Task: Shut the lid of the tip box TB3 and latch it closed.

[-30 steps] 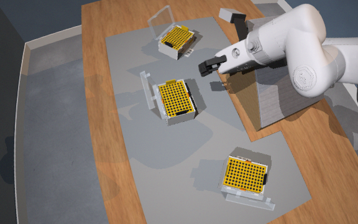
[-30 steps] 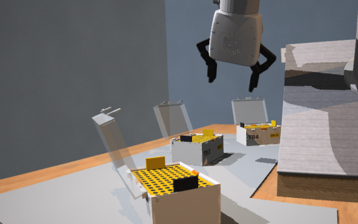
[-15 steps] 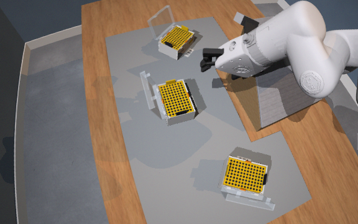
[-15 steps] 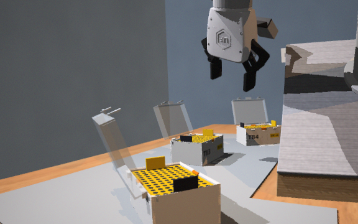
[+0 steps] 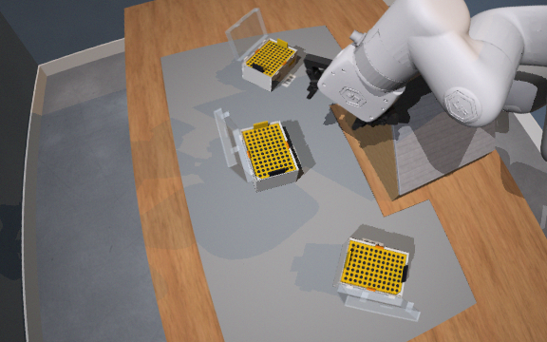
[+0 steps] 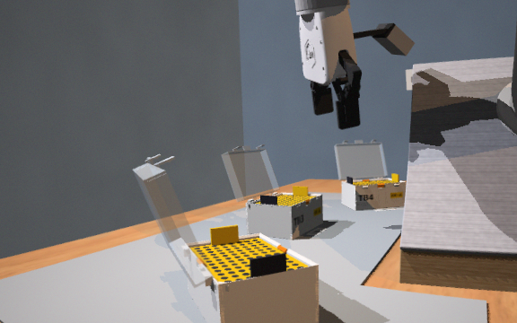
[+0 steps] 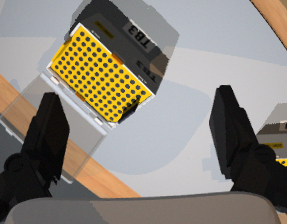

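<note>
- The pincer [image 6: 336, 105] hung high above the desk [image 6: 106, 238] with its two black fingers spread wide and nothing between them.
- In the exterior view it was poised in the air above and between the middle box and the far box, touching neither.
- Tip box TB3 [image 6: 285, 215] stood in the middle of the row on the grey bench mat [image 6: 106, 278]; its sticker is faint but reads TB3.
- Its clear lid [image 6: 249, 172] stood open, tilted up from the far edge, and the yellow insert [image 5: 269, 149] lay exposed.
- Tip box TB4 [image 6: 372, 193] stood farthest away, near the raised block [image 6: 465, 188] on the right, with its lid [image 6: 359, 159] upright and open.
- The nearest box [image 6: 258, 274] also had its lid [image 6: 162, 197] raised; its front label cannot be read.
- All three boxes stood well apart from one another on the mat.
- The wrist view looked down between the fingers at one open box [image 7: 103, 76] with its yellow grid showing.
</note>
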